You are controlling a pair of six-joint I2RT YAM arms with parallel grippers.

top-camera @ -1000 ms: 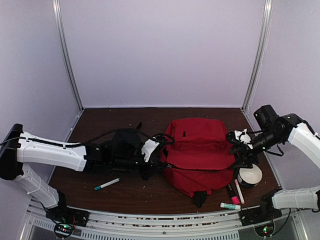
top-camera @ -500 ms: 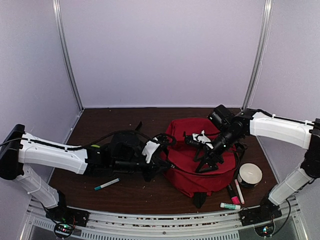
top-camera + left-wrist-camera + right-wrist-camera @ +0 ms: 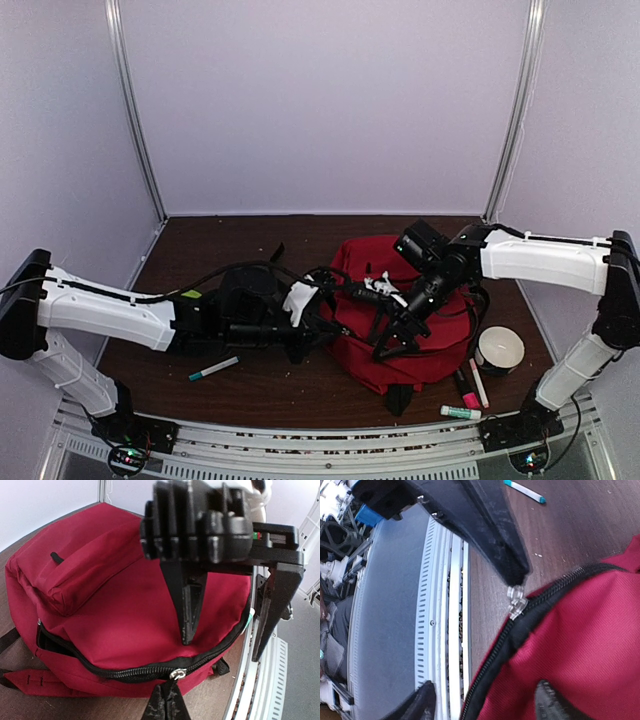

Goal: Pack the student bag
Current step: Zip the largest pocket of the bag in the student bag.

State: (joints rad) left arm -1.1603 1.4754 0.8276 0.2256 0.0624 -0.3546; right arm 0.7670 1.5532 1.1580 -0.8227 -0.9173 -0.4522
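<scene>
Right arm has swung in from the right edge of the table and now hangs over the student bag point(image 3: 430, 350), which hasn't shifted: it lies flat on the table, centre-right, between the two arms.

- right gripper point(image 3: 221, 649): fingers spread wide, empty, tips pointing down just above the red fabric by the zip.
- left gripper point(image 3: 167, 702): pinched fully shut at the bag's left edge, seemingly on the zip pull point(image 3: 176, 673).
- Zip mostly closed; a short gap shows at one end.

Risks, as I judge them:
- The two grippers are very close, so a further drop could knock fingers together.
- Open fingers may bunch loose fabric instead of catching the zip edge.
- Nothing pins the bag, so a tug on the pull may drag it.

Markings: no brand, label or writing legible. The green-capped marker point(image 3: 213, 369) and white bowl are too small to read.
</scene>
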